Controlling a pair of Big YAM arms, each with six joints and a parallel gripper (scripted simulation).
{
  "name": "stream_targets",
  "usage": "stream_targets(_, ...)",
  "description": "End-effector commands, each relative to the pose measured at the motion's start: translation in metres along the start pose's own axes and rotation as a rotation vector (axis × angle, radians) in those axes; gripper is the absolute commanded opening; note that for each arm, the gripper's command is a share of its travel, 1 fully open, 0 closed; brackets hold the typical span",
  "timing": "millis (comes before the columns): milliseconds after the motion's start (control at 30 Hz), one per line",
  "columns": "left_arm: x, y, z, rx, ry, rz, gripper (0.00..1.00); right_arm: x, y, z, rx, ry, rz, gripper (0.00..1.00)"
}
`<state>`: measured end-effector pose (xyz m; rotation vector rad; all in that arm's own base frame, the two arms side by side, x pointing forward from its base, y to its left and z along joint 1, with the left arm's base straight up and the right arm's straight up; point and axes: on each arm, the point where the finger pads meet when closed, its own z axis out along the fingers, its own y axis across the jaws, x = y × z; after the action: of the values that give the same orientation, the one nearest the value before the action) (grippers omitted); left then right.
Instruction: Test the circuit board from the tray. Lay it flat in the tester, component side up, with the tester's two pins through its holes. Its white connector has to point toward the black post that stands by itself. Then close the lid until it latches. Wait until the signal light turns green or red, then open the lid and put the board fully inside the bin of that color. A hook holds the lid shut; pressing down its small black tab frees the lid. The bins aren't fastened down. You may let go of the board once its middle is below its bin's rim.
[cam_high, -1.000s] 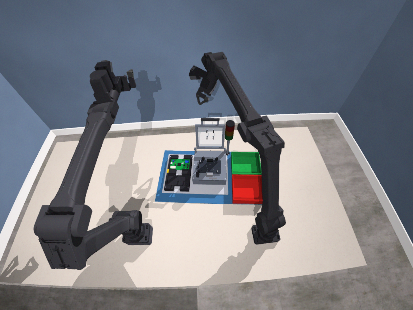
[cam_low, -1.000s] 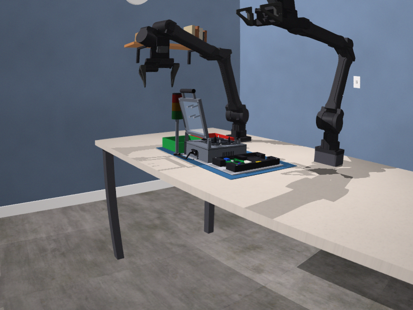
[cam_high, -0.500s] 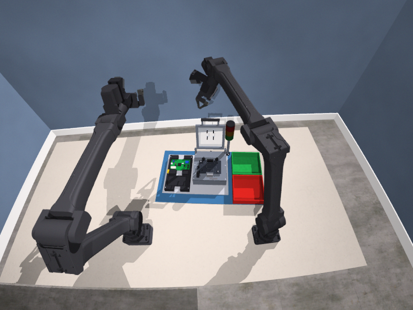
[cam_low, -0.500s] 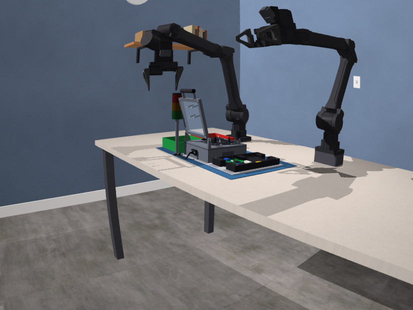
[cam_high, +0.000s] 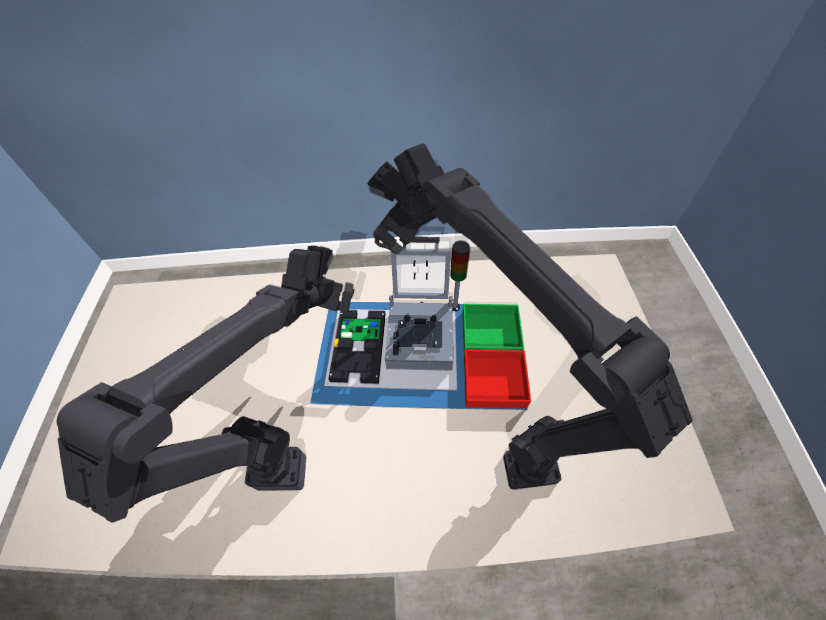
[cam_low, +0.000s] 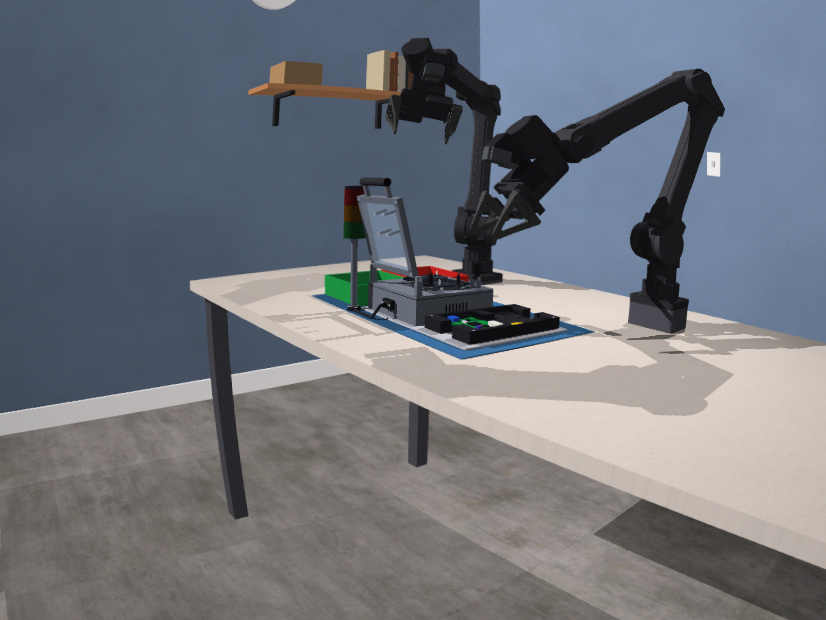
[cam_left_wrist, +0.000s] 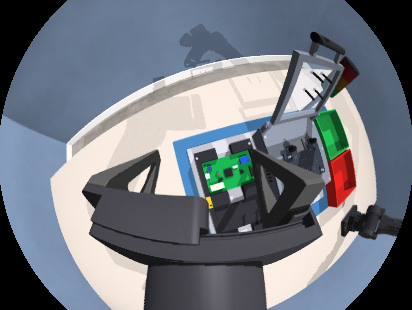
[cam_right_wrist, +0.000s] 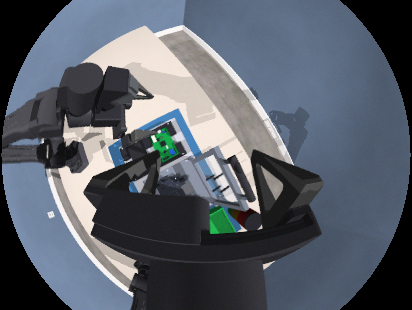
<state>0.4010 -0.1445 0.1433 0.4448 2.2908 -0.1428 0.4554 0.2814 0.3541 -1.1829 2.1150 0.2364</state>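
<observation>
Top, left gripper (cam_high: 336, 274) (cam_low: 485, 233) (cam_left_wrist: 206, 152) (cam_right_wrist: 150, 115): stands wide open, holds nothing.
Right gripper (cam_high: 388, 220) (cam_low: 420, 134) (cam_right_wrist: 206, 152): likewise, beyond raised lid (cam_high: 420, 272) (cam_low: 386, 230) (cam_left_wrist: 309, 89) (cam_right_wrist: 223, 181).
Exterior, circuit board (cam_high: 360, 328) (cam_low: 477, 323) (cam_left_wrist: 228, 172) (cam_right_wrist: 164, 145): lies in tray (cam_high: 353, 365) (cam_low: 497, 332), below left jaws.
Left wrist, long axis: runs roughly parallel to jaw span.
White connector (cam_left_wrist: 217, 187): sits at wrist-side edge; exact facing unclear.
Right wrist, risk: could clip tray wall if lowered off-centre.
</observation>
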Motion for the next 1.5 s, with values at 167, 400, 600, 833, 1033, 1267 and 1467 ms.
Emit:
stream_targets(167,0.048,-0.045,0.048,0.076,0.143,0.024,1.00,0.060,0.088,-0.045,0.085,-0.291,0.159,1.00)
stream_targets(400,0.057,-0.053,0.052,0.090,0.165,0.036,1.00,0.111,0.126,-0.048,0.081,-0.411,0.212,1.00)
stream_targets(600,0.061,-0.050,0.055,0.084,0.177,0.031,1.00,0.153,0.152,-0.049,0.071,-0.512,0.251,1.00)
stream_targets(833,0.061,-0.050,0.055,0.085,0.174,0.031,1.00,0.172,0.162,-0.047,0.066,-0.553,0.262,1.00)
stream_targets(1033,0.061,-0.050,0.055,0.085,0.174,0.031,1.00,0.161,0.160,-0.055,0.073,-0.578,0.244,1.00)
stream_targets(1267,0.055,-0.051,0.057,0.098,0.199,0.161,0.98,0.161,0.160,-0.055,0.073,-0.578,0.244,1.00)
stream_targets(1467,0.058,-0.053,0.065,0.138,0.264,0.377,0.98,0.165,0.157,-0.053,0.078,-0.560,0.250,1.00)
